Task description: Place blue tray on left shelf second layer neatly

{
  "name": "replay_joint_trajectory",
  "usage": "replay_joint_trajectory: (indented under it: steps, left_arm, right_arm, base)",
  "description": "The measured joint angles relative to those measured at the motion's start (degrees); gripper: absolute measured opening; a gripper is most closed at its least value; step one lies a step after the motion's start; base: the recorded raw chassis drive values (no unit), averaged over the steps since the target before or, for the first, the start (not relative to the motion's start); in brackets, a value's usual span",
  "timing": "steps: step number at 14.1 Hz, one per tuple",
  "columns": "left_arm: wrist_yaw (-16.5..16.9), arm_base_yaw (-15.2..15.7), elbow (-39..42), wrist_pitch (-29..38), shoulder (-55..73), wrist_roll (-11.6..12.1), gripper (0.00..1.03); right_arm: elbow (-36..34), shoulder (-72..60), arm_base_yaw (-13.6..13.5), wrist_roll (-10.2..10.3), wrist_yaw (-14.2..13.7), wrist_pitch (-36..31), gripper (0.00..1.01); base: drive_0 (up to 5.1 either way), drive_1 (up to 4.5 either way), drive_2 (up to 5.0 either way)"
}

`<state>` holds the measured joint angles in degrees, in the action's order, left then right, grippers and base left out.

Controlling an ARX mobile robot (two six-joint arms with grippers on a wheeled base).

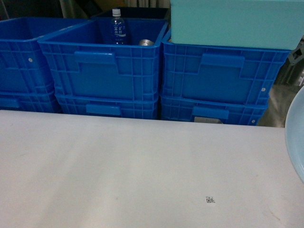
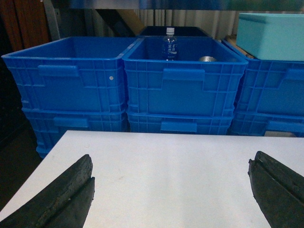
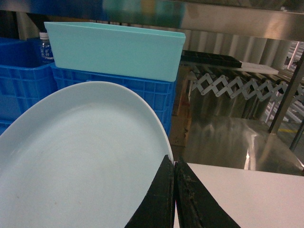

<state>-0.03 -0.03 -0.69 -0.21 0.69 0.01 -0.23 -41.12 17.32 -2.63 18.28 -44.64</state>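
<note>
The blue tray (image 3: 80, 161), a pale sky-blue round dish, fills the lower left of the right wrist view. My right gripper (image 3: 173, 159) is shut on its right rim. In the head view only the tray's edge (image 1: 295, 142) shows at the far right, tilted above the white table (image 1: 118, 166); neither gripper shows there. My left gripper (image 2: 171, 161) hangs open over the table's near end with nothing between its fingers. A shiny steel bar (image 3: 228, 19) runs above the crates; it seems to be a tier of the left shelf.
Stacked dark-blue crates (image 1: 104, 66) stand behind the table; one holds a water bottle (image 1: 117, 26) and a can (image 1: 146, 42). A teal rectangular box (image 1: 232, 21) sits on the right crate. A steel surface and a folding lattice (image 3: 223, 88) lie to the right.
</note>
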Motion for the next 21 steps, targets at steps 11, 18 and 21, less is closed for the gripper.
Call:
replay_joint_trajectory:
  steps: [11,18,21]
  left_arm:
    - [0.0,0.0,0.0,0.0,0.0,0.0,0.98]
    - [0.0,0.0,0.0,0.0,0.0,0.0,0.98]
    - [0.0,0.0,0.0,0.0,0.0,0.0,0.98]
  right_arm:
    - [0.0,16.5,-13.9,0.0,-9.5,16.7,0.02]
    - [0.0,21.7,-15.1,-1.6,-10.6,20.8,0.02]
    - [0.0,21.7,-15.1,-1.8,-10.6,20.6,0.02]
  base:
    - [0.0,0.00,0.0]
    - [0.0,0.00,0.0]
    - [0.0,0.00,0.0]
